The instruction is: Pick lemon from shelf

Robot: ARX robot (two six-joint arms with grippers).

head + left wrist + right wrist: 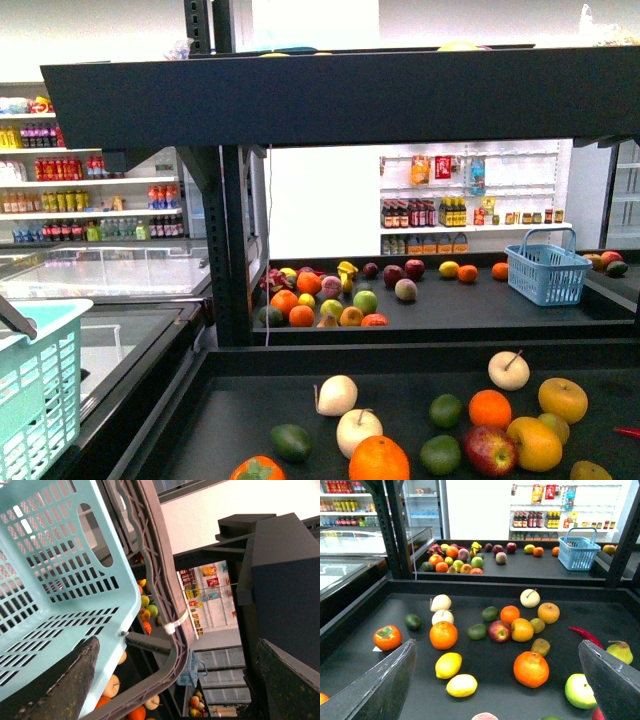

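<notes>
1. A dark tray of the black shelf fills the near ground, strewn with fruit.
2. The left gripper has its fingers wide apart, the grey handle of a teal basket running between them.
3. The right gripper hangs splayed above the tray, gripping nothing.
4. The lemon lies on this tray, just beside a paler yellow fruit, in front of an orange.
5. A farther tray carries a blue basket.
</notes>
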